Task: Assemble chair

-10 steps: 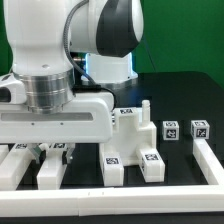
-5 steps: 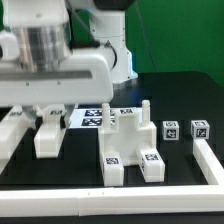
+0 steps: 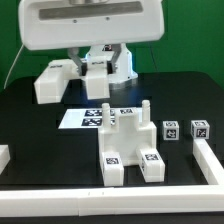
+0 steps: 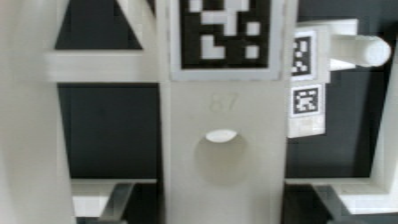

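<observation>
White chair piece [image 3: 50, 82]: we are holding it up, claw [image 3: 76, 68] squeezing it; next we are probably lining it over the base block [image 3: 130, 140].

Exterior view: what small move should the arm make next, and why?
Probably carry the held white part toward the exterior view's right, over the partly built chair. The gripper grips it high above the table, to the exterior view's left of that assembly, so it is not yet over it.
</observation>
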Robot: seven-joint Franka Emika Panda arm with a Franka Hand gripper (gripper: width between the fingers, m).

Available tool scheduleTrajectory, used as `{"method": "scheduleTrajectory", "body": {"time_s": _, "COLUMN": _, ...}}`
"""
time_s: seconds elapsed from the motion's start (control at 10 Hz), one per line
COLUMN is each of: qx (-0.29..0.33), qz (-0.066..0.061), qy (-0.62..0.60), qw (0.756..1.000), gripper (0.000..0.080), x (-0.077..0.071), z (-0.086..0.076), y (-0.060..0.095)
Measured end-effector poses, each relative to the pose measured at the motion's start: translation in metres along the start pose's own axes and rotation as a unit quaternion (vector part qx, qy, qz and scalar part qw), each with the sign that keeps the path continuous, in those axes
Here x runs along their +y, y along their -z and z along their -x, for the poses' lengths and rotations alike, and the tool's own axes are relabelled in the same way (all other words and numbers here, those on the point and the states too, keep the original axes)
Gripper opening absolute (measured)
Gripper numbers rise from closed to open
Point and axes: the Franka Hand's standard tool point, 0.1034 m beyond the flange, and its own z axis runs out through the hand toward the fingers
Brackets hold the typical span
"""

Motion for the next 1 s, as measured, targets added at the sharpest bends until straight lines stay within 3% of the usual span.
{"method": "scheduleTrajectory", "body": {"time_s": 0.3, "qx": 0.0, "qz": 0.002, "qy": 0.003, "qw": 1.0, "gripper": 0.0284, "x": -0.001, "z": 0.001, "y": -0.001}}
{"method": "scheduleTrajectory", "body": {"time_s": 0.4, "qx": 0.011, "qz": 0.012, "qy": 0.036, "qw": 0.999, "gripper": 0.0284, "x": -0.02, "z": 0.005, "y": 0.001}}
{"method": "scheduleTrajectory", "body": {"time_s": 0.5, "qx": 0.01, "qz": 0.014, "qy": 0.063, "qw": 0.998, "gripper": 0.0284, "x": -0.042, "z": 0.012, "y": 0.001}}
{"method": "scheduleTrajectory", "body": {"time_s": 0.7, "qx": 0.0, "qz": 0.026, "qy": 0.114, "qw": 0.993, "gripper": 0.0284, "x": -0.071, "z": 0.019, "y": -0.006}}
{"method": "scheduleTrajectory", "body": {"time_s": 1.0, "qx": -0.004, "qz": 0.026, "qy": 0.128, "qw": 0.991, "gripper": 0.0284, "x": -0.073, "z": 0.021, "y": -0.01}}
